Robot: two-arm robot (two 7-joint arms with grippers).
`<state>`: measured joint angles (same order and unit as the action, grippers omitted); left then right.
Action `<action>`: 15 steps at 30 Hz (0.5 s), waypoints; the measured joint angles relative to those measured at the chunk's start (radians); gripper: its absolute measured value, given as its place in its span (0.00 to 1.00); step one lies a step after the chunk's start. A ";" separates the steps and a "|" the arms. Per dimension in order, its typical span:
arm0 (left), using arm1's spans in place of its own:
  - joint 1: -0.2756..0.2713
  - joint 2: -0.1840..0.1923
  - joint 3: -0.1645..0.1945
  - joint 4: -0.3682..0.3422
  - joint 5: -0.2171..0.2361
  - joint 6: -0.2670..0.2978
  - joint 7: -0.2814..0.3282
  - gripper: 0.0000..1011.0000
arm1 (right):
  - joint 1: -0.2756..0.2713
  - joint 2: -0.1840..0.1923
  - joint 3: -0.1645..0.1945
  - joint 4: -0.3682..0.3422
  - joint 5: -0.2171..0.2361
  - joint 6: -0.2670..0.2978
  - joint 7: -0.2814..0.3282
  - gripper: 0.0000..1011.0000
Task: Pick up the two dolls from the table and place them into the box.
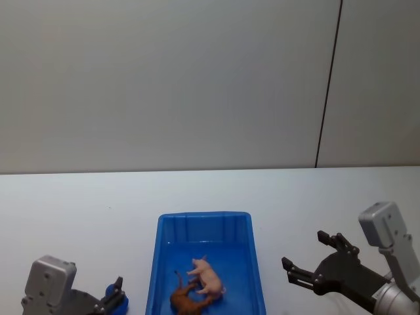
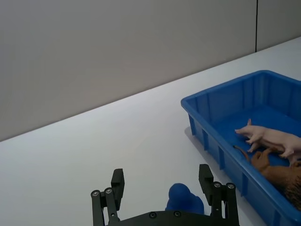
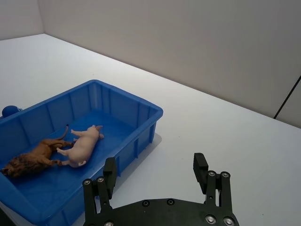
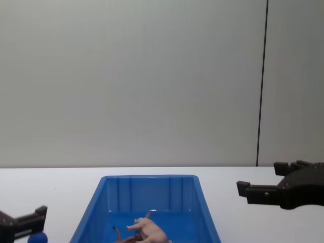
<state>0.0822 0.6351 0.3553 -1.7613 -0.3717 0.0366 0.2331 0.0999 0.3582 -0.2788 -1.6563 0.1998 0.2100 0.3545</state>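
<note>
While both arms sit low beside box, right tool (image 1: 313, 261) hangs right of it, fingers spread, empty. Left tool (image 2: 162, 188) also spread, hovering over small blue figure (image 2: 184, 198) on white worktop (image 1: 79, 203). Blue box (image 1: 205, 219) between them — pink pig (image 1: 207, 275) and brown lion (image 1: 186, 299) inside (touching, lying on their sides).
</note>
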 joint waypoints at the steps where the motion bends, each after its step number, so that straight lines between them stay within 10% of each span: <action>1: 0.000 -0.002 -0.001 0.012 -0.004 -0.006 -0.011 0.99 | 0.000 0.000 0.000 0.000 0.000 0.000 0.000 0.99; 15: -0.025 -0.030 -0.008 0.129 -0.032 -0.044 -0.147 0.99 | 0.000 0.001 0.000 0.000 0.000 0.000 0.000 0.99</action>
<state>0.0574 0.6047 0.3477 -1.6321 -0.4037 -0.0076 0.0864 0.0995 0.3589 -0.2789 -1.6563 0.1997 0.2101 0.3545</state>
